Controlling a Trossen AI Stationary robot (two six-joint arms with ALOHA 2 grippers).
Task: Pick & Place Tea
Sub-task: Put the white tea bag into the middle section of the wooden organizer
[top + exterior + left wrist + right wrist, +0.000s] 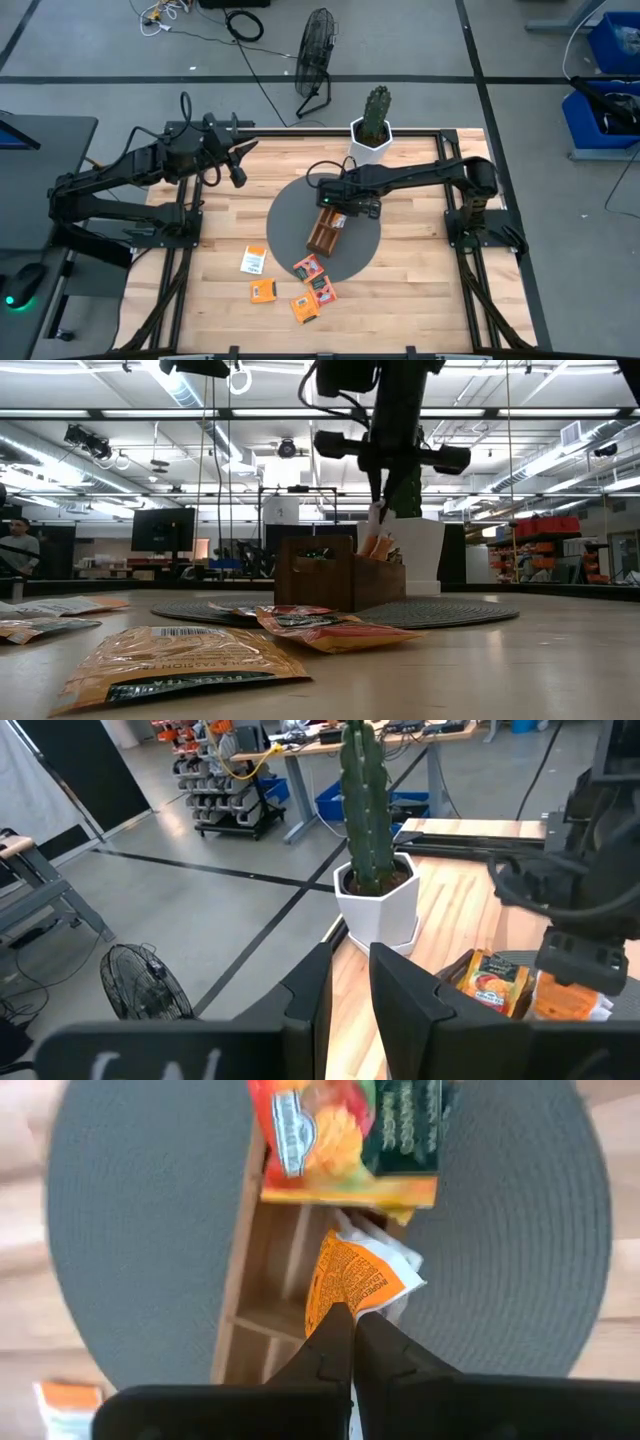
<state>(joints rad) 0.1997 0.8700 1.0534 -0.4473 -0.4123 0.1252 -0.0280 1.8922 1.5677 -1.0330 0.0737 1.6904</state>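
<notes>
The right tool [352, 1320] pinches an orange tea sachet [352, 1280] above the wooden tray [325, 232], which holds a few, while several sachets [300, 285] wait on the near counter [420, 290].

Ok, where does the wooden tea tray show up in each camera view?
High: wooden tray on the grey round mat, centre.
Low: centre, in front of the white cactus pot.
Left wrist: lower right, partly visible around the sachets by the pot.
Right wrist: centre, under the right gripper.
Shared landmark: the mat.
</notes>
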